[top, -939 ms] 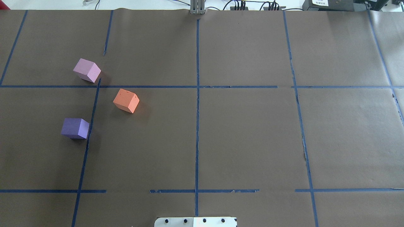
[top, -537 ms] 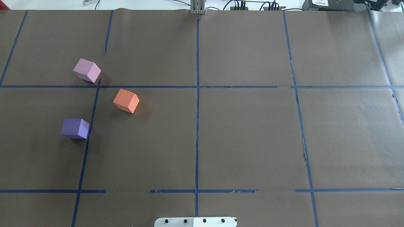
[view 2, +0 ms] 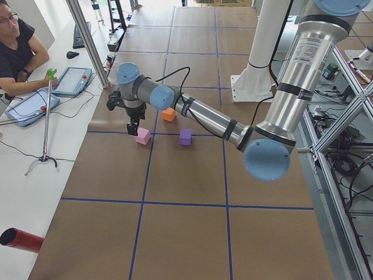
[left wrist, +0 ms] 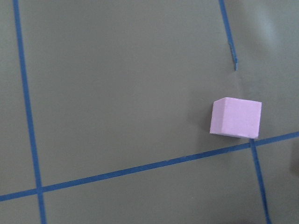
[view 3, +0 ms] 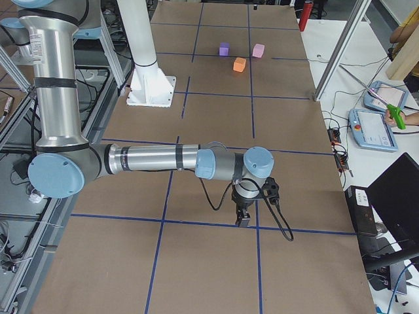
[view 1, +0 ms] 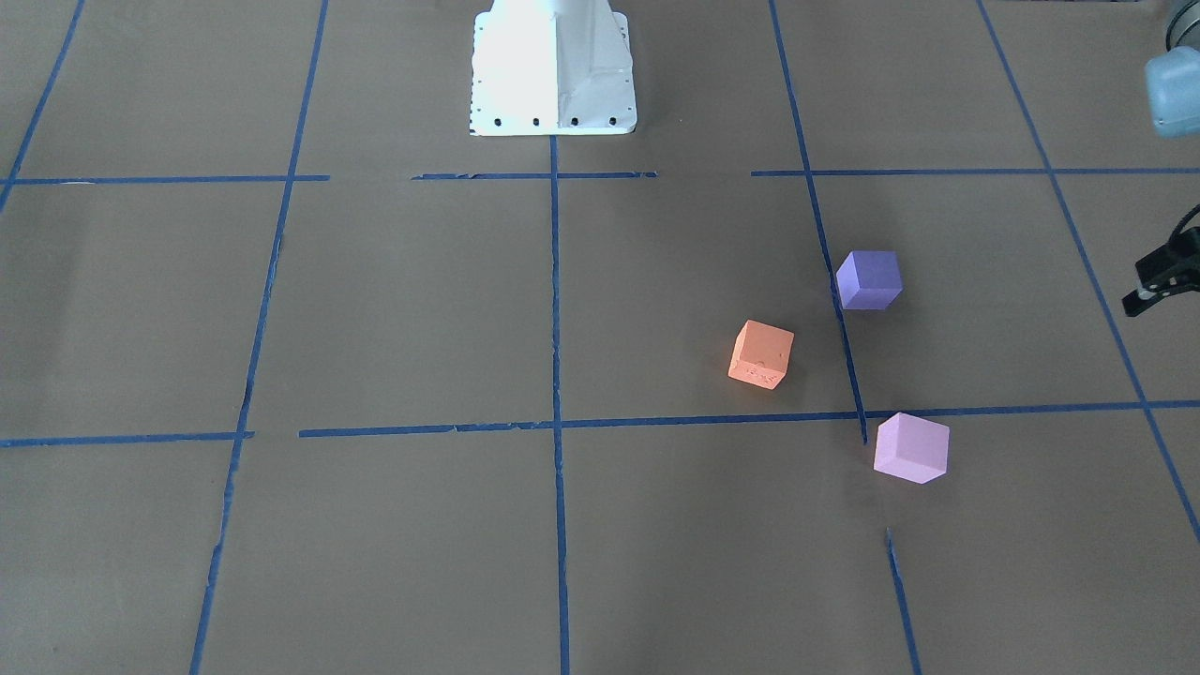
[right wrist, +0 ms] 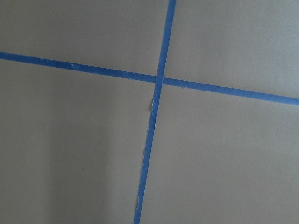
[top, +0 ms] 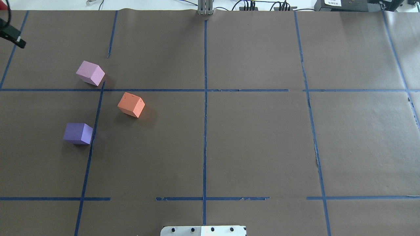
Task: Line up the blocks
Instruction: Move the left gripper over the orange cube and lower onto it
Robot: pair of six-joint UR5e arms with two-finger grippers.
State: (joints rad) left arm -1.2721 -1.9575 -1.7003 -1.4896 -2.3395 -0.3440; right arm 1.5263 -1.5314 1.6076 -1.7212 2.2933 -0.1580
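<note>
Three cubes lie apart on the brown paper on my left side. The pale pink-lilac block is farthest, the orange block is nearer the middle, and the dark purple block is closest to me. All three show in the front view: pink, orange, purple. My left gripper hangs at the far left edge, apart from the pink block; only part of it shows and I cannot tell its state. My right gripper shows only in the right side view, far from the blocks; I cannot tell its state.
Blue tape lines divide the paper into squares. The white robot base sits at the near edge. An operator sits beyond the far edge with tablets. A red cylinder lies off the paper.
My left gripper has come into the overhead view at the top left edge. The three blocks have not moved.
</note>
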